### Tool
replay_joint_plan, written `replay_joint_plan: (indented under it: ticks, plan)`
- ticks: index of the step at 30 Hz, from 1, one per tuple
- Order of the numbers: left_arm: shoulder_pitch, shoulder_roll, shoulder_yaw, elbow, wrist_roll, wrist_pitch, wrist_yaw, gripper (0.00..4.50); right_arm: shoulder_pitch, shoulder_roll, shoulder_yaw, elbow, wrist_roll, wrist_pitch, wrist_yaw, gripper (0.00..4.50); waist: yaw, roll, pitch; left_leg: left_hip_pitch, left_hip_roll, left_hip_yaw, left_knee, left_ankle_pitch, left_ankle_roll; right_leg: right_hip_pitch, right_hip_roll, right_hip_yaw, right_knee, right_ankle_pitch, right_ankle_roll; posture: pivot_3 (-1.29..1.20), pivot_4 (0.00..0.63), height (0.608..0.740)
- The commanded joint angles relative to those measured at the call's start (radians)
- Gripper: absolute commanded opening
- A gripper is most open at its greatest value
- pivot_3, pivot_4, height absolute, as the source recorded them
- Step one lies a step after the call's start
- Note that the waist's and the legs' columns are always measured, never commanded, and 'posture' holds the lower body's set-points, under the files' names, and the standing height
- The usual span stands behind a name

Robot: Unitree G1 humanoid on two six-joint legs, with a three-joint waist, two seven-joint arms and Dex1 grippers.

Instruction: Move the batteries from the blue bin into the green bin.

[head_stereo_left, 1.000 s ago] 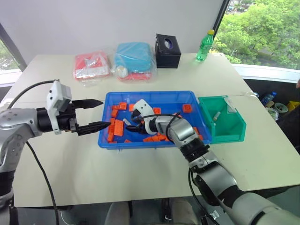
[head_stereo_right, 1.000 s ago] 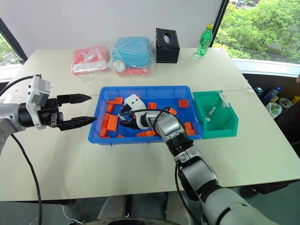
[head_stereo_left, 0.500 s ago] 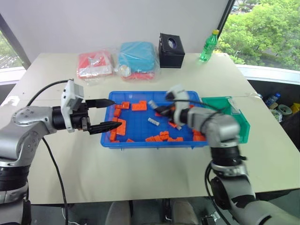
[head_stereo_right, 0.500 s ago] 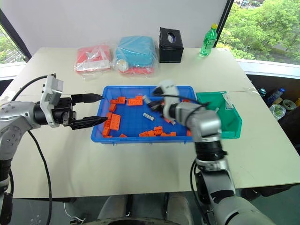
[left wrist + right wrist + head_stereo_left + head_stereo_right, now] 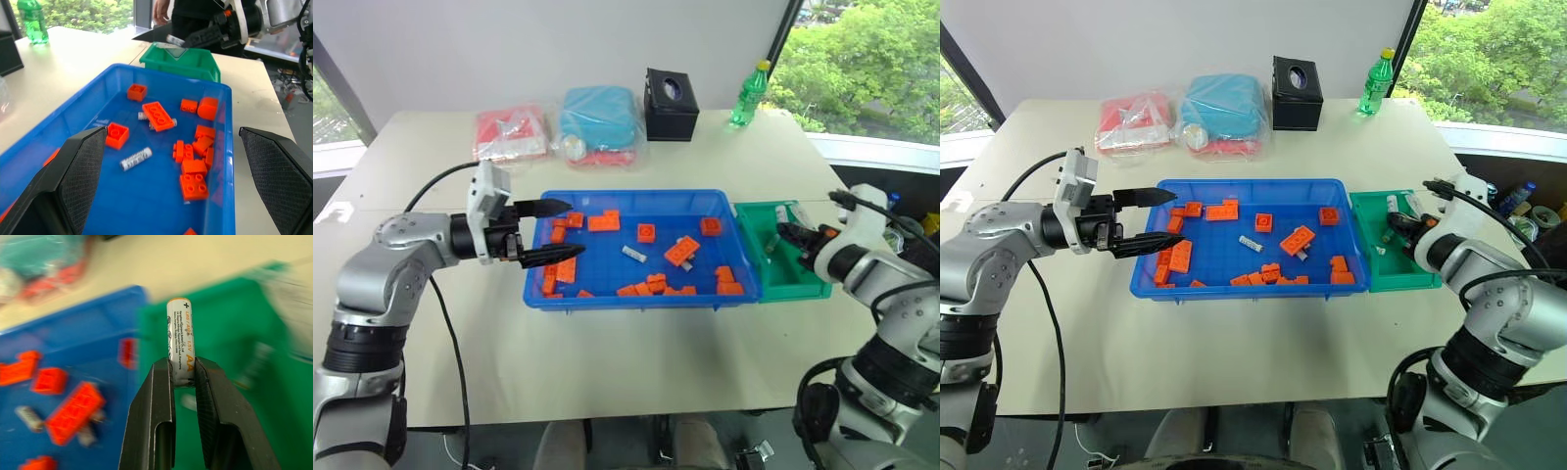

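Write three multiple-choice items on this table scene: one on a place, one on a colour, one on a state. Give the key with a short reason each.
1. Where is the right claw?
A. Over the green bin
B. Over the red pouch
C. Beside the tissue box

2. What colour are the toy bricks in the blue bin?
A. Yellow
B. Orange
C. White

3. What is the state of the left claw?
A. Shut on a brick
B. Shut on a battery
C. Open and empty

Key: 1 A, the head views show it above the green bin at the blue bin's end, shut on a battery. 2 B, every brick in the tray is orange. 3 C, its two fingers stand apart at the tray's other end with nothing between them.
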Motion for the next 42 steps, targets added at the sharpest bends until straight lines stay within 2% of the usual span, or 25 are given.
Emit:
replay_joint_plan:
  ticks: [1,5,9,14,19,21,26,36,39,42]
  plan:
    - [-0.032,-0.004,0.004,0.008,0.005,-0.021,-0.013,4.5,0.012,-0.022,-0.015,-0.02,0.018,-0.021,-0.001,1.12,0.0,0.0,0.0,0.0,0.0,0.0,0.0,0.0,0.0,0.0,0.0,0.0,0.0,0.0,0.0,0.0,0.15,0.733]
    - [-0.032,-0.007,0.003,0.001,0.006,-0.021,-0.014,4.5,-0.006,-0.043,0.018,-0.007,0.027,-0.039,0.002,2.93,-0.001,0.001,0.0,0.0,0.0,0.0,0.0,0.0,0.0,-0.001,0.0,0.0,0.0,0.0,0.0,0.0,0.15,0.733]
    - [-0.023,-0.005,0.009,-0.011,0.004,-0.02,-0.011,4.5,-0.063,-0.078,0.094,-0.009,0.054,-0.06,0.019,2.93,0.0,0.002,0.001,0.0,0.0,0.0,0.0,0.0,0.0,-0.003,0.0,0.0,-0.002,0.0,0.0,0.0,0.15,0.733]
    - [0.013,0.013,0.028,-0.041,-0.005,-0.012,-0.004,4.5,-0.13,-0.001,0.406,-0.056,0.126,-0.09,0.062,2.93,-0.017,0.003,0.001,0.0,0.002,0.0,-0.001,0.0,0.0,-0.002,0.001,0.0,-0.002,0.0,0.0,0.0,0.15,0.733]
    - [0.018,0.015,0.029,-0.066,-0.016,-0.003,0.007,4.5,-0.117,0.024,0.679,0.065,0.084,-0.223,0.08,2.93,-0.015,0.002,0.001,-0.001,0.002,-0.001,0.0,0.0,0.001,-0.003,0.002,0.0,-0.001,0.0,0.0,0.0,0.15,0.733]
    - [0.018,0.014,0.028,-0.074,-0.017,-0.001,0.012,4.5,-0.121,0.04,0.746,0.138,0.06,-0.285,0.079,2.93,-0.016,0.002,0.001,-0.001,0.002,-0.001,0.0,0.0,0.001,-0.002,0.002,0.0,-0.003,0.0,0.0,0.0,0.15,0.733]
    - [0.018,0.017,0.037,-0.095,-0.026,0.012,0.023,4.5,-0.138,0.069,0.839,0.287,0.016,-0.398,0.091,2.93,-0.016,0.002,0.002,-0.001,0.001,0.0,0.002,0.0,0.0,-0.002,0.001,0.0,-0.003,0.0,0.0,0.0,0.15,0.733]
    - [0.035,0.021,0.054,-0.116,-0.038,0.022,0.044,4.5,-0.138,0.1,0.915,0.499,-0.047,-0.557,0.134,2.93,-0.019,0.001,0.001,0.0,0.002,0.0,0.0,0.0,0.001,-0.001,0.002,0.0,0.002,0.0,0.0,0.0,0.15,0.733]
    - [0.03,0.018,0.051,-0.113,-0.037,0.021,0.046,4.5,-0.133,0.108,0.915,0.516,-0.054,-0.58,0.144,2.03,-0.019,0.001,0.001,0.001,0.002,0.0,0.001,0.0,0.001,-0.002,0.002,0.0,0.001,0.0,0.0,0.0,0.15,0.733]
    - [0.024,0.016,0.048,-0.106,-0.035,0.018,0.045,4.5,-0.132,0.119,0.899,0.495,-0.046,-0.574,0.143,0.47,-0.019,0.001,0.001,0.001,0.002,0.0,0.001,0.0,0.001,-0.002,0.002,0.0,0.0,0.0,0.0,0.0,0.15,0.733]
